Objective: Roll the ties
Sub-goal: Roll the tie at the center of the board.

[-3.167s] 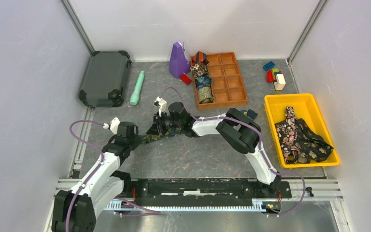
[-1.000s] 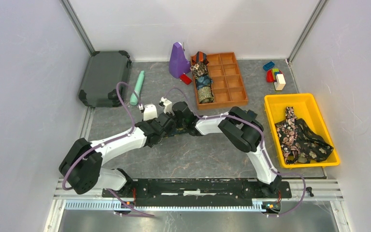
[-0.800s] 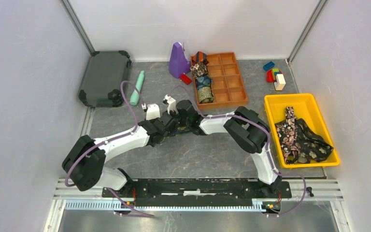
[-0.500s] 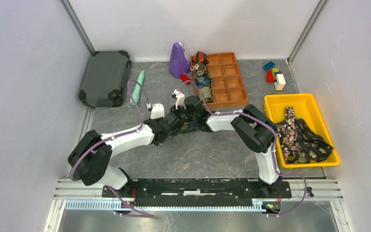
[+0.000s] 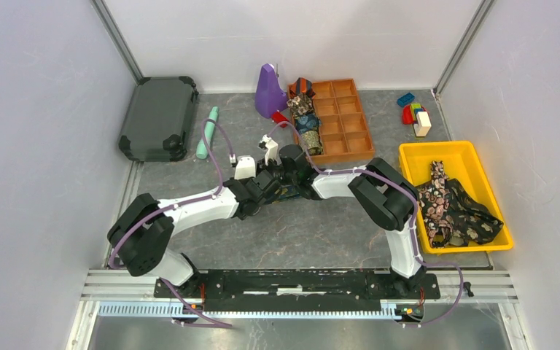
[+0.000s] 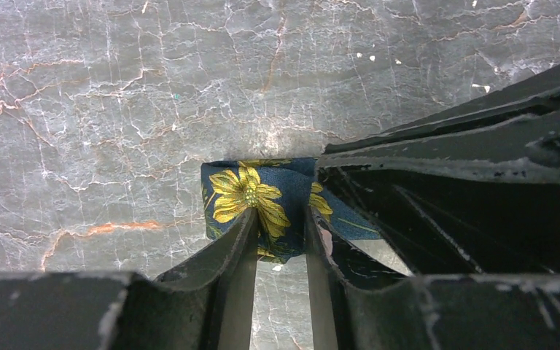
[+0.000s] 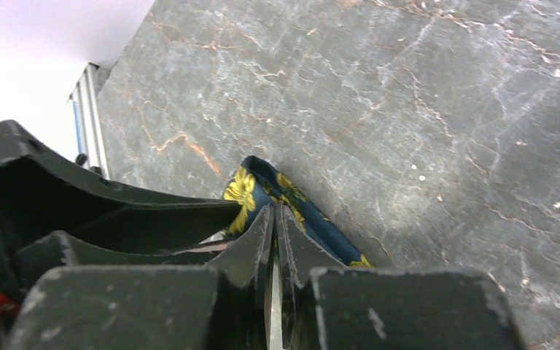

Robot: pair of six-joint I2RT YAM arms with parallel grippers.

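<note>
Surface: the desk [image 5: 313, 235] is dark grey stone-look sheet, crossed by pale and rust-coloured veins. Fine white specks show in both wrist views.

Enclosure: plain pale walls [image 5: 299, 33] close the left, back and right sides. Metal posts [image 5: 120, 40] stand at the two back corners. A black rail [image 5: 306, 281] along the near edge carries both arm bases.

Task item: the navy tie [image 6: 251, 193], printed with yellow flowers, lies on the desk near the middle, between the two arms. Only a short folded part shows.

Left gripper [image 6: 281, 219]: fingers [image 6: 237, 251] partly open, tips to either side of the fold, with bare desk showing in the gap behind.

Right gripper [image 7: 273, 215]: fingers [image 7: 255, 240] closed to a thin slit, the fabric pinched at their tips.

Other items: rolled ties [image 5: 305, 120] fill the left column of an orange tray [image 5: 350, 120] at the back. Loose ties [image 5: 456, 211] lie heaped in a yellow bin [image 5: 415, 157] on the right. A dark case [image 5: 157, 117] sits at the back left with a green stick [image 5: 206, 133] beside it. A purple object [image 5: 270, 91] stands next to the tray. Toy blocks [image 5: 414, 115] are in the back right corner.
</note>
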